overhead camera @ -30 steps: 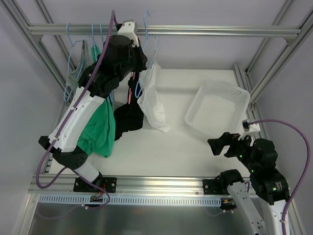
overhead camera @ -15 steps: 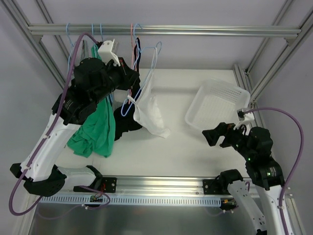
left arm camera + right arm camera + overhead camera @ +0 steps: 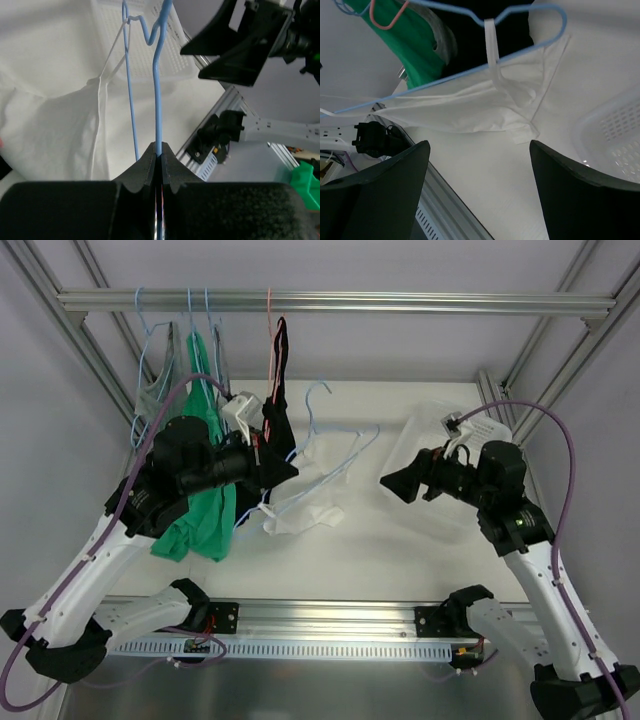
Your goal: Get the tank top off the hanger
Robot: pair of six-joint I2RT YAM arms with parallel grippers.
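My left gripper (image 3: 287, 472) is shut on the wire of the light-blue hanger (image 3: 306, 420), holding it off the rail, well above the table. In the left wrist view the jaws pinch the hanger (image 3: 158, 90) at one point. The white tank top (image 3: 300, 520) trails from it onto the table, both thin straps still looped over the hanger (image 3: 520, 15). The tank top (image 3: 470, 110) spreads below the wire in the right wrist view. My right gripper (image 3: 395, 483) hangs open just right of the hanger, facing it, with nothing between its fingers (image 3: 385, 190).
Still on the back rail (image 3: 340, 302) hang a bright green top (image 3: 195, 510), a black garment (image 3: 280, 360) on a salmon-pink hanger (image 3: 269, 335) and a grey garment (image 3: 160, 380). A white basket (image 3: 420, 440) sits behind my right arm.
My left gripper has carried the hanger and tank top off the rail, down and toward the front. My right arm has risen and swung left toward the hanger, its jaws narrowing slightly.
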